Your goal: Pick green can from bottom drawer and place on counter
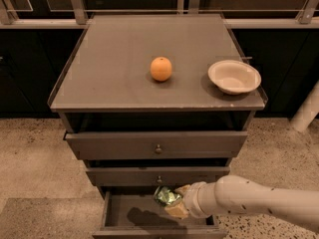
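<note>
The green can [166, 196] is small, shiny and dark green. It is held between my gripper's [174, 201] tan fingers, just above the open bottom drawer [119, 214]. The gripper is shut on the can and comes in from the right on a white arm [249, 197]. The can casts a shadow on the drawer floor to its left. The counter [114, 68] is the grey-brown top of the cabinet, well above the gripper.
An orange fruit [161, 68] sits mid-counter. A pale bowl [234, 76] sits at the counter's right edge. Two upper drawers with small knobs [158, 149] are slightly open, overhanging the bottom drawer. Speckled floor surrounds the cabinet. A white post [306, 111] stands at right.
</note>
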Robot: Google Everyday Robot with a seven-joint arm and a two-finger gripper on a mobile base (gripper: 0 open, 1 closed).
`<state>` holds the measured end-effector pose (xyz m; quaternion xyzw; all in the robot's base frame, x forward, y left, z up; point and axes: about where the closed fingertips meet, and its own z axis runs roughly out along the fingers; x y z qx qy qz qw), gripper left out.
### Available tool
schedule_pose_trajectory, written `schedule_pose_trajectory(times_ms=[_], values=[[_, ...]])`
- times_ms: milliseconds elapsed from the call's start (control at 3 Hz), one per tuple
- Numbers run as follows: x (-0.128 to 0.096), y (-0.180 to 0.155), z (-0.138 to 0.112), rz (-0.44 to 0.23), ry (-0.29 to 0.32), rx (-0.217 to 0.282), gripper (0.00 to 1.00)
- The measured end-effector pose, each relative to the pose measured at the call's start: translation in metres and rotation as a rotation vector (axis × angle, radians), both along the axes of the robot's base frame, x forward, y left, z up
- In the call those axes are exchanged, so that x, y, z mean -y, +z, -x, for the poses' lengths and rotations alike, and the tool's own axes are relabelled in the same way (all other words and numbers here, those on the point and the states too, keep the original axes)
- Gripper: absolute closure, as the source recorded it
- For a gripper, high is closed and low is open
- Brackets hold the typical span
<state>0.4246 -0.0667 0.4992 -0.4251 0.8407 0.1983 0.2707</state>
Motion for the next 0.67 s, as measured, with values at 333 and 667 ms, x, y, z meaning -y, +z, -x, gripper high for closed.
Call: schedule_pose_trajectory(times_ms=[333,667], values=[[0.019,0.088,-0.027,0.070,0.034,0.119,1.00],[0.018,0.110,-0.034,0.087,0.040,0.153,1.00]])
